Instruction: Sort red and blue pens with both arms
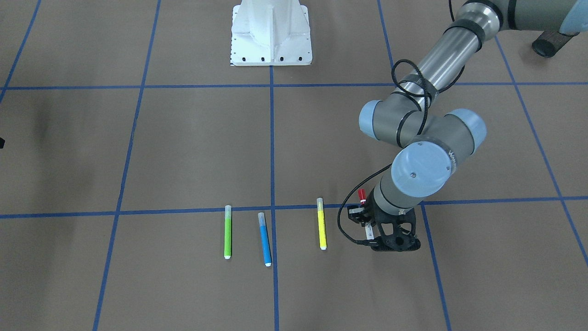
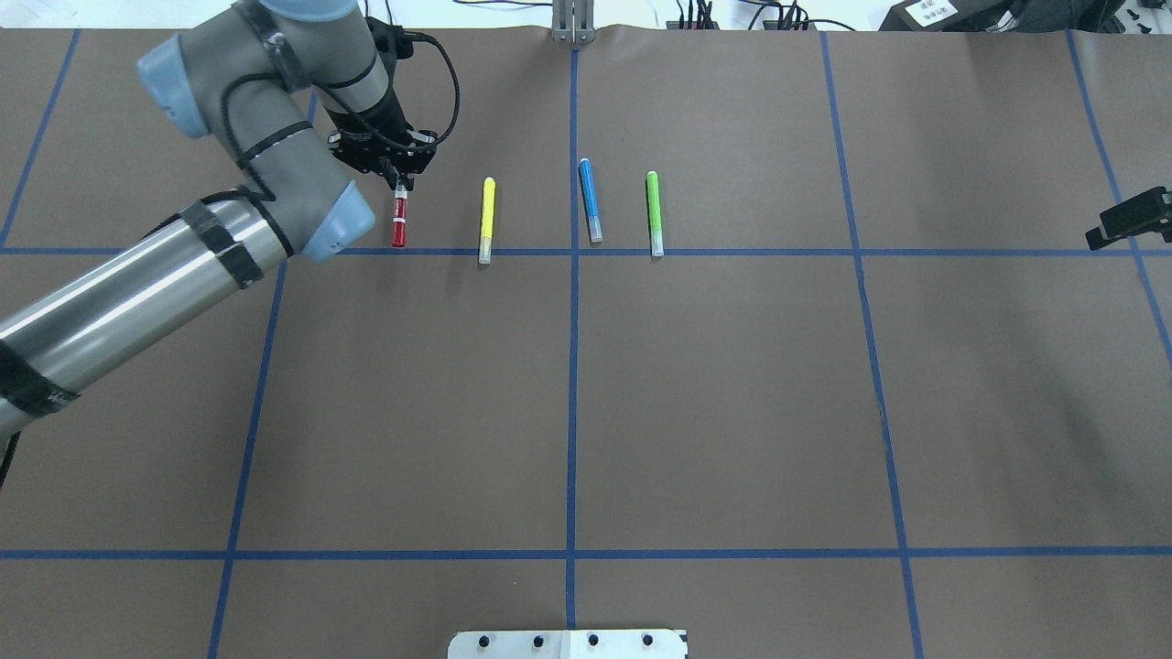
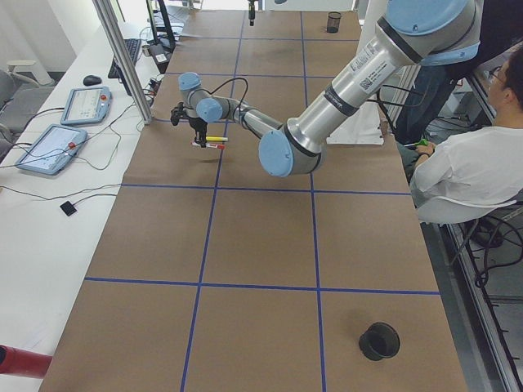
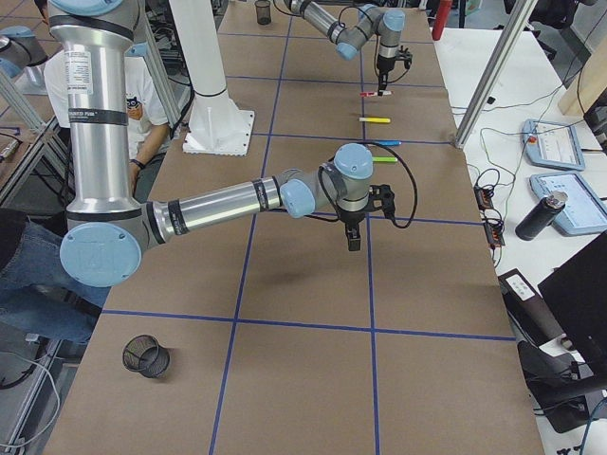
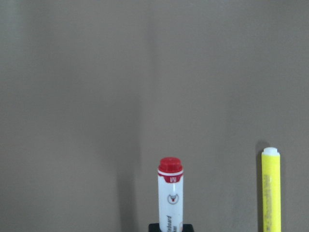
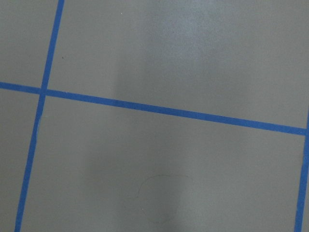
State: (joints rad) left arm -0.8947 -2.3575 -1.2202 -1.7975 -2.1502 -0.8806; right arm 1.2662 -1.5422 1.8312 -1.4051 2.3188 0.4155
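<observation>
The red pen (image 2: 398,224), red cap and white printed barrel, juts out of my left gripper (image 2: 400,186), which is shut on its barrel at the far left of the pen row. The left wrist view shows the red pen (image 5: 170,193) pointing away over bare paper. From the front, its red cap (image 1: 362,194) pokes out behind the left gripper (image 1: 366,221). The blue pen (image 2: 591,199) lies on the table to the right, untouched. My right gripper (image 2: 1131,218) hangs at the table's right edge over blue tape lines; I cannot tell whether it is open or shut.
A yellow marker (image 2: 487,220) lies between the red and blue pens, and a green marker (image 2: 654,212) lies beyond the blue one. A black mesh cup (image 3: 380,340) stands at the table's left end. A person (image 3: 474,163) sits beside the table.
</observation>
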